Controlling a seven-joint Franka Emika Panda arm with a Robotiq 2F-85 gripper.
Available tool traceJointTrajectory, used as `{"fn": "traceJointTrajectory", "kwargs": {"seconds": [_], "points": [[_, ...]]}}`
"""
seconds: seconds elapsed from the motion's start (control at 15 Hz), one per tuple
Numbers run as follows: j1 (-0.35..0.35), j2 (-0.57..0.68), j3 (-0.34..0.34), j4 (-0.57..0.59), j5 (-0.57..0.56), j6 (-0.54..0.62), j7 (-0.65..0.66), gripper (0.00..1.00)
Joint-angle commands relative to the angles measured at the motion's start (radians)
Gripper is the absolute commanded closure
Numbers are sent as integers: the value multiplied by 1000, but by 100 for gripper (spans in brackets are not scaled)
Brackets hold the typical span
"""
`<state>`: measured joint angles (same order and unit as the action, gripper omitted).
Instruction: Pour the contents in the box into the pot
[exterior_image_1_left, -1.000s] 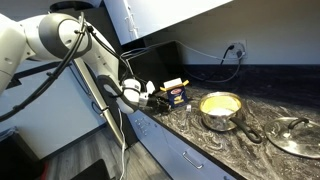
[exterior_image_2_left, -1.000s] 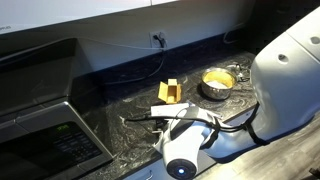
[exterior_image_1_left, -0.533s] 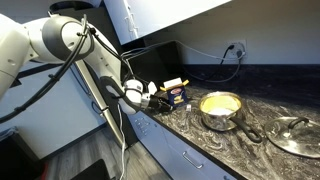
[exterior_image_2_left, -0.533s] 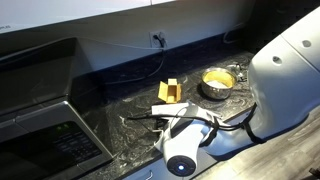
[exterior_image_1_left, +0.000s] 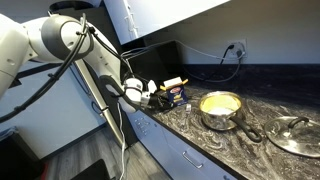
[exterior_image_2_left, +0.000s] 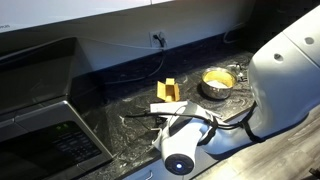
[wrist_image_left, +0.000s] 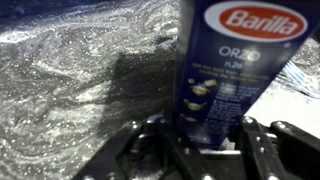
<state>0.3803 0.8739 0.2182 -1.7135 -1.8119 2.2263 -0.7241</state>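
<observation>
Cardboard, dark blue front, yellow-orange sides: box (wrist_image_left: 235, 70), labelled as orzo pasta.

Location: upright on the counter (exterior_image_1_left: 185, 128), well apart from the pot (exterior_image_1_left: 221, 106). Seen in both exterior views (exterior_image_2_left: 167, 92). Top flaps appeared to stand open.

Hold: fingers (wrist_image_left: 150, 145) were closed on the box, one on either side of its lower part. The box's base looked to be on the counter, not yet lifted.

Pot: round, shiny steel, yellowish inside, with a long dark handle pointing away from the box. It was open-topped and unobstructed.

Other items: a glass lid (exterior_image_1_left: 293, 135) lay flat beyond the pot, on the side away from the box. A black appliance (exterior_image_1_left: 158, 60) stood farther from the pot than the box, behind it.

Hazards, as judged:
- A low grip on a tall carton could let the box swing or slip between the fingers once tilted, because the weight would shift toward the open end.
- Thin cardboard could buckle under the squeeze, loosening the hold.
- Open flaps could let small pasta spill onto the counter short of the pot if the tilt began before the box was over the rim.
- A loose flap could deflect the stream past the rim.
- Carrying the box too low toward the pot risked striking its wall and shoving it toward the lid.
- Orzo runs fast, so a steep tilt could overshoot the pot's mouth.
</observation>
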Motion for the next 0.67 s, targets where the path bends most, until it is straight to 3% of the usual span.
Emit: {"fn": "traceJointTrajectory", "kwargs": {"seconds": [0.0,0.6], "points": [[6,-73,10,-62,72,-40,2,78],[-28,-306,49,-233,331,-172,22,78]]}}
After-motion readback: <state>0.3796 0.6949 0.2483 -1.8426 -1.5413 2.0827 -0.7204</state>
